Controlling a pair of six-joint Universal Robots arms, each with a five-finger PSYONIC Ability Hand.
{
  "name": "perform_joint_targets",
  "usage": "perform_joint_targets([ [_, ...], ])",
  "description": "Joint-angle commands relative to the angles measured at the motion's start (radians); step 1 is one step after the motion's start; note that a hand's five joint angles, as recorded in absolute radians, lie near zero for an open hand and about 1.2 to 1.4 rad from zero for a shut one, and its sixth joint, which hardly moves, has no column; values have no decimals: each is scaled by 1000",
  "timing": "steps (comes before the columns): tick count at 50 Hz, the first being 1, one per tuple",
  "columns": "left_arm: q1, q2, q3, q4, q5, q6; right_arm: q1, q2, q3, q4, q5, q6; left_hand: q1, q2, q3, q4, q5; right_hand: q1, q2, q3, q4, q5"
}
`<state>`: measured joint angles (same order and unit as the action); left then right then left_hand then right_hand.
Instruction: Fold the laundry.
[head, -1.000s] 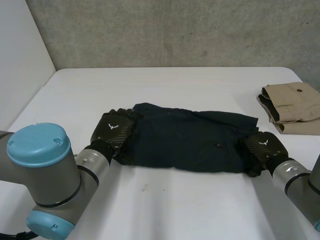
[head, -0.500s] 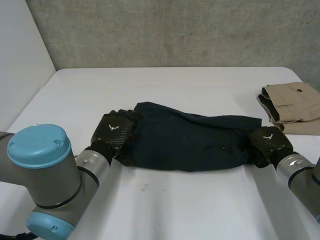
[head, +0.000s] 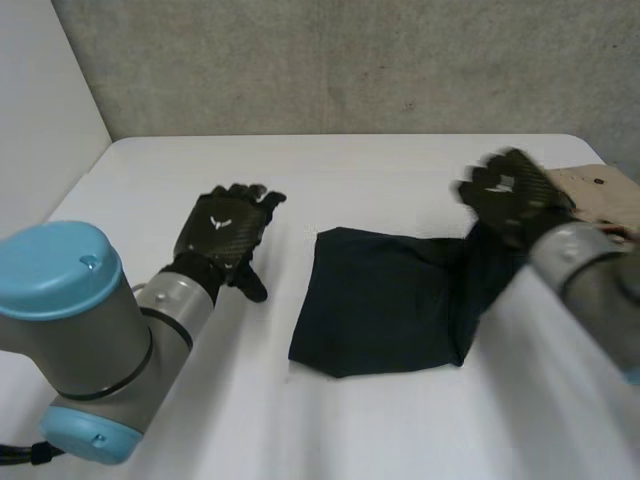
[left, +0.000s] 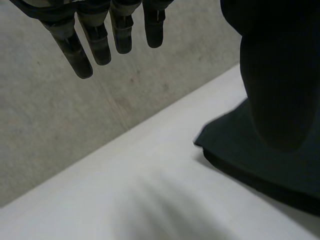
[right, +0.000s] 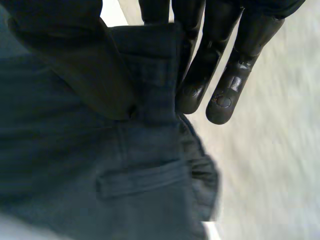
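Note:
A dark navy garment (head: 380, 300) lies mostly flat on the white table (head: 380, 165), its right end pulled up off the surface. My right hand (head: 510, 195) is raised at that end. In the right wrist view the thumb and fingers (right: 220, 70) pinch the garment's edge, and the rest of the garment (right: 100, 175), with a pocket slit, hangs below the palm. My left hand (head: 222, 235) hovers left of the garment, apart from it. Its fingers (left: 100, 35) are straight and hold nothing. A corner of the garment (left: 235, 150) lies beside them.
A folded beige garment (head: 605, 195) sits at the table's far right, partly behind my right hand. A grey wall runs along the table's back edge. Bare table surface lies to the left and front.
My right hand closed on the garment's right end and lifted it. The garment slid out from under my left hand, which now stands off it.

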<state>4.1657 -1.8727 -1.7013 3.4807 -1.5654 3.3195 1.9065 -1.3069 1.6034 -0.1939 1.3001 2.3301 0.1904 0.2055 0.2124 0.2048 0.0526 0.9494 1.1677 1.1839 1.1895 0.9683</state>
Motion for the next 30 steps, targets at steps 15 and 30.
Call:
perform_joint_targets([
  [15, 13, -77, 245, -18, 4, -8, 226, 132, -157, 179, -145, 351, -16, -31, -38, -30, -53, -775, -993, -1009, -1015, -968],
  [30, -134, -312, 462, -196, 8, -60, 39, 151, -187, 195, -98, 740, 3, -13, -19, -12, -34, -775, -993, -1009, -1015, -968],
])
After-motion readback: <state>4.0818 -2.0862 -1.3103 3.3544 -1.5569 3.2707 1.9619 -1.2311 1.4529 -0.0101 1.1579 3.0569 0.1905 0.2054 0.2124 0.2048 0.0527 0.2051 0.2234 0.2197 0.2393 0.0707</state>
